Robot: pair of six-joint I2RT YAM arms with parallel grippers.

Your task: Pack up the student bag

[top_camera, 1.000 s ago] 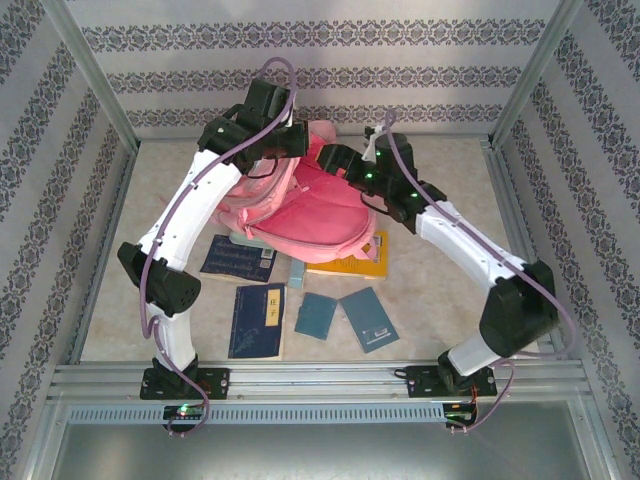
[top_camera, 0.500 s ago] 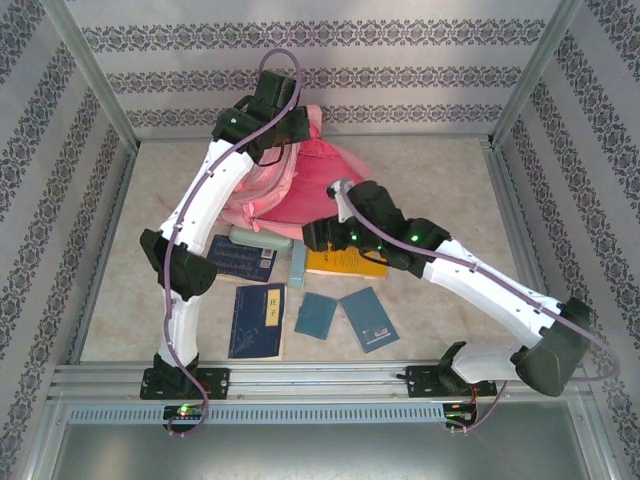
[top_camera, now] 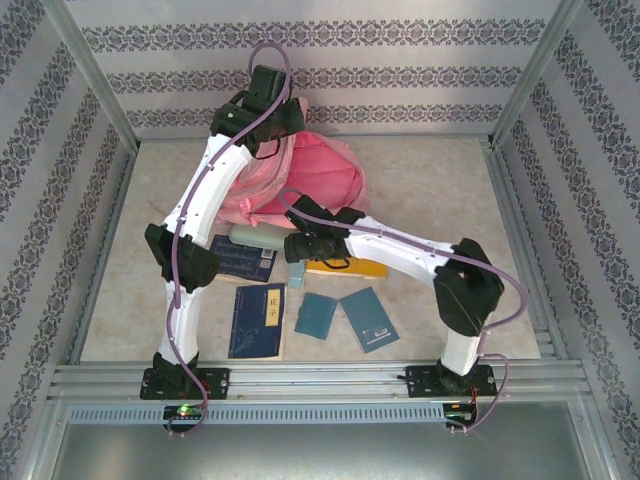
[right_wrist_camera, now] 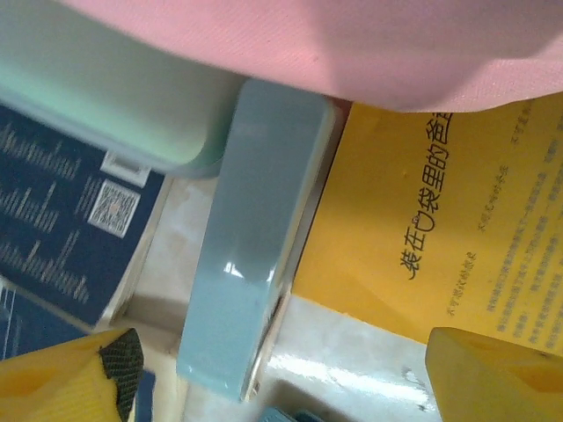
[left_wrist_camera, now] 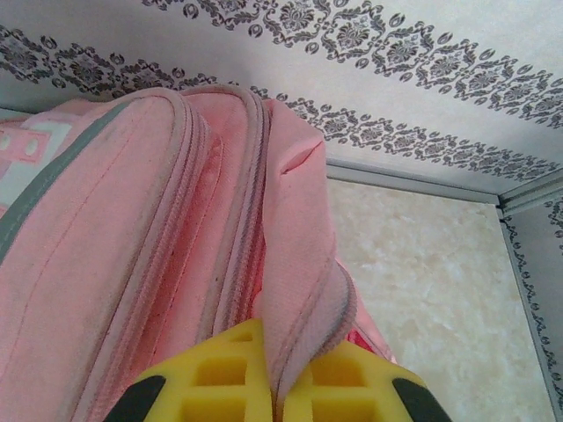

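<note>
The left gripper pinches a fold of the backpack, at the table's twelve o'clock. The right gripper, spread over a blue case, has the backpack at twelve.

yellow book bore black Chinese title 装在口袋里的爸, cut off at the pink fabric, dark blue book carried a QR code, its small print unreadable

Overhead, wrist close-ups; student bag shared

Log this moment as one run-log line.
left gripper: shut on student bag edge | right gripper: open over pale blue case | case beside yellow book, unpacked
</note>
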